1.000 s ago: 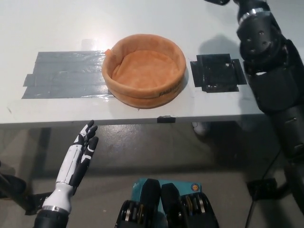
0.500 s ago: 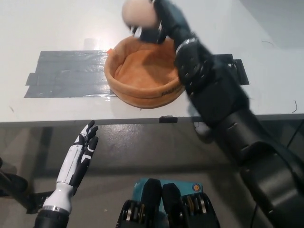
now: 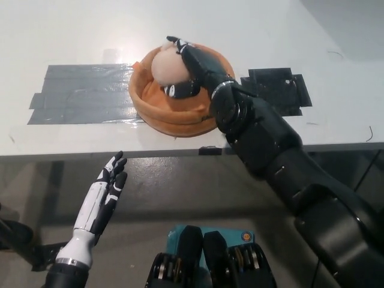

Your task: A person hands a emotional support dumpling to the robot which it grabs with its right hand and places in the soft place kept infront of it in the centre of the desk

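right hand (image 3: 191, 71): black, fingers wrapped around the dumpling (image 3: 168, 65), inside the orange soft bowl (image 3: 157, 111)
dumpling: pale, low in bowl, in the grip
left hand (image 3: 103, 195): white, idle below desk edge, fingers spread, empty
desk (image 3: 72, 36): white top, grey tape patch (image 3: 81, 94) left of bowl, black tape square (image 3: 279, 87) right
room: dim floor under desk

Pale peach dumpling (image 3: 168, 66), orange soft basket (image 3: 157, 111), grey tape (image 3: 78, 96).

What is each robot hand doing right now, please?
Left robot hand: open, holding nothing, resting below the desk edge.
Right robot hand: shut on the dumpling, inside the orange soft bowl.
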Controlling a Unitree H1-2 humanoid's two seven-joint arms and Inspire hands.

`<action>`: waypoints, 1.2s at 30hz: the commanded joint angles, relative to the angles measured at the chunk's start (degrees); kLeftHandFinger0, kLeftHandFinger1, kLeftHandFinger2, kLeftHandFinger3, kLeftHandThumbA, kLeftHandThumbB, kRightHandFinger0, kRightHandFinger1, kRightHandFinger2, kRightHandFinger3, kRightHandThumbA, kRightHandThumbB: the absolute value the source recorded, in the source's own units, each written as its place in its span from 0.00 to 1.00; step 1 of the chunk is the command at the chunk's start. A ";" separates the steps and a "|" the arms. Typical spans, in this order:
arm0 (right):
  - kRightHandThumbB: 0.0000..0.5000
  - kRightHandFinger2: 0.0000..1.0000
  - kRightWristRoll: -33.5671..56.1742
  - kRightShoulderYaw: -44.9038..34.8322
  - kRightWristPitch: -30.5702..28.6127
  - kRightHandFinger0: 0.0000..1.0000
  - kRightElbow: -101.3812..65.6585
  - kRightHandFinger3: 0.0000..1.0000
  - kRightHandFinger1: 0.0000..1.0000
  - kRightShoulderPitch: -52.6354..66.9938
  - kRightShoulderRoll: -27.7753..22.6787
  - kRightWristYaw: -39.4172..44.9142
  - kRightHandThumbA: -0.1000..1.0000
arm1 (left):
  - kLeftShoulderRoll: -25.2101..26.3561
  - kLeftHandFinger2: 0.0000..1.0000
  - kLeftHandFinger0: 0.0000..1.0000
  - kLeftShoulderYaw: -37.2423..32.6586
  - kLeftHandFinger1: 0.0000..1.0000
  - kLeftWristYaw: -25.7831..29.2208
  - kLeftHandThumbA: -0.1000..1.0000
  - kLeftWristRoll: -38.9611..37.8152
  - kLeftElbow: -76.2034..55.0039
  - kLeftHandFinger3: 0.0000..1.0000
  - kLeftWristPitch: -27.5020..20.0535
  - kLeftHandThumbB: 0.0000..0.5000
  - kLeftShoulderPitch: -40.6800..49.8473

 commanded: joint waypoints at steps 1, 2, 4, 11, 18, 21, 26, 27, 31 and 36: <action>0.59 1.00 0.47 -0.14 -3.09 1.00 -2.79 1.00 1.00 -3.47 -1.84 2.54 0.96 | 0.92 1.00 1.00 -0.30 1.00 -0.76 0.96 0.69 -1.68 1.00 -0.10 0.07 -1.55; 0.61 1.00 0.40 -0.22 -2.83 1.00 -3.71 1.00 1.00 -3.45 -2.13 2.54 1.00 | 0.88 1.00 1.00 -0.30 1.00 -0.73 0.95 0.77 -1.63 1.00 -0.03 0.06 -1.73; 0.62 1.00 -0.09 -0.23 -2.06 1.00 -5.92 1.00 1.00 -3.02 -2.54 1.96 1.00 | 0.83 1.00 1.00 -0.36 1.00 -0.81 0.93 0.80 -1.69 1.00 0.12 0.06 -1.73; 0.76 1.00 -1.17 -0.88 -1.52 1.00 -17.93 1.00 1.00 0.20 -4.03 -0.70 1.00 | 0.75 1.00 1.00 -0.21 1.00 -1.00 0.87 0.74 -1.28 1.00 -0.01 0.05 -1.81; 0.73 1.00 -0.75 -4.89 1.16 1.00 -38.56 1.00 1.00 4.56 -7.88 0.75 1.00 | 0.36 1.00 1.00 -0.39 1.00 -1.15 0.86 1.26 -2.00 1.00 1.16 0.05 -2.29; 0.71 1.00 1.09 -8.08 0.99 1.00 -49.07 1.00 1.00 7.37 -9.26 0.97 1.00 | 0.69 1.00 1.00 -0.37 1.00 -1.36 0.88 1.62 -1.94 1.00 1.83 0.06 -3.33; 0.68 1.00 1.21 -11.28 5.48 1.00 -70.10 1.00 1.00 15.62 -12.20 4.04 1.00 | 1.15 1.00 1.00 0.33 1.00 -1.65 0.87 0.15 -0.22 1.00 0.74 0.05 -5.37; 0.67 1.00 1.40 -11.63 5.91 1.00 -73.32 1.00 1.00 17.41 -12.65 4.56 1.00 | 1.31 1.00 1.00 0.30 1.00 -1.51 0.87 0.40 0.02 1.00 0.19 0.05 -5.45; 0.58 1.00 3.42 -13.43 6.32 1.00 -84.59 1.00 1.00 27.54 -13.94 4.92 1.00 | 1.16 1.00 1.00 0.27 1.00 -1.26 0.90 0.57 0.83 1.00 0.02 0.10 -5.93; 0.48 1.00 6.25 -14.72 3.44 1.00 -87.75 1.00 1.00 37.93 -13.05 2.70 1.00 | 0.96 1.00 1.00 0.28 1.00 -0.85 0.92 0.91 0.98 1.00 0.09 0.11 -5.24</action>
